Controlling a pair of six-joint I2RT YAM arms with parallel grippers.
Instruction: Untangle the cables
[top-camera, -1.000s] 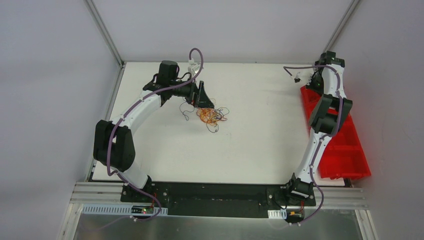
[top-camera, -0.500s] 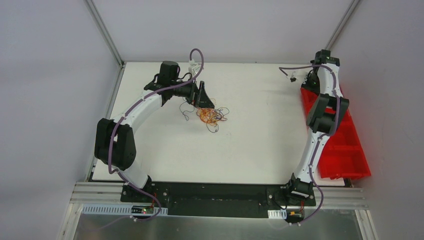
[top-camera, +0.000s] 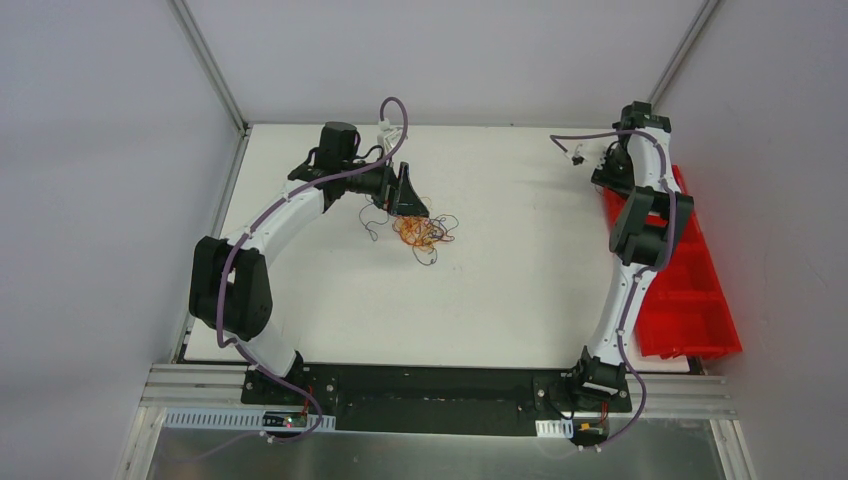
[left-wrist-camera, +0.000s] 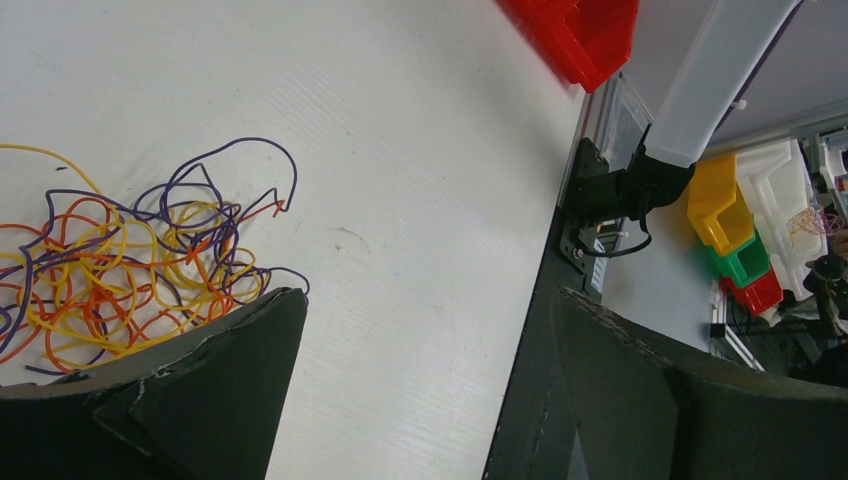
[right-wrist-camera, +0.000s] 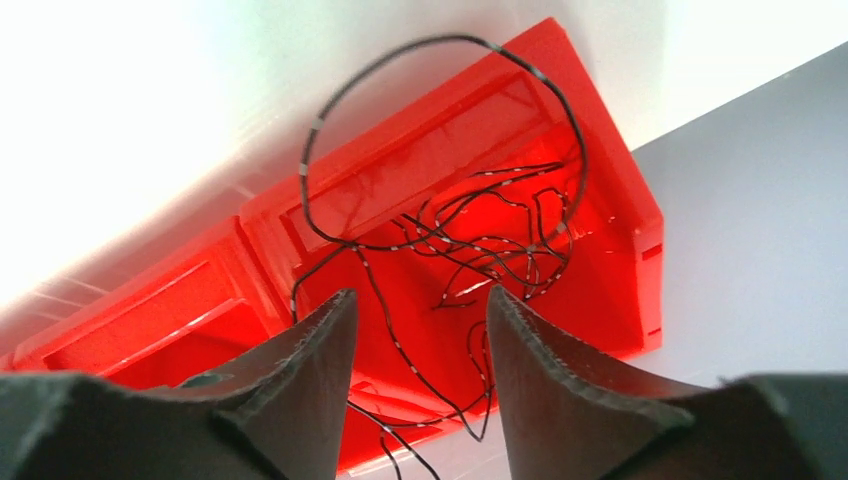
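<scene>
The cables (top-camera: 421, 230) lie as an orange, yellow, red and dark purple tangle on the white table (top-camera: 500, 290), left of centre. In the left wrist view the tangle (left-wrist-camera: 120, 275) sits beside my left finger, with nothing between the jaws. My left gripper (top-camera: 410, 203) (left-wrist-camera: 430, 300) stands wide open right behind it. My right gripper (top-camera: 603, 168) (right-wrist-camera: 420, 295) hovers open over the far end of the red bin (top-camera: 690, 295). Dark cables (right-wrist-camera: 470, 243) lie loose in that bin (right-wrist-camera: 610, 190). One strand runs below the gap without being pinched.
The red bin has several compartments and runs along the table's right edge. Yellow, green and red bins (left-wrist-camera: 735, 225) stand off the table beyond the right arm's base (left-wrist-camera: 620, 195). Grey walls and metal posts close in the back and both sides.
My right wrist has shifted a little left and towards the back, and its jaws have parted. The left arm and the tangle have not moved.
</scene>
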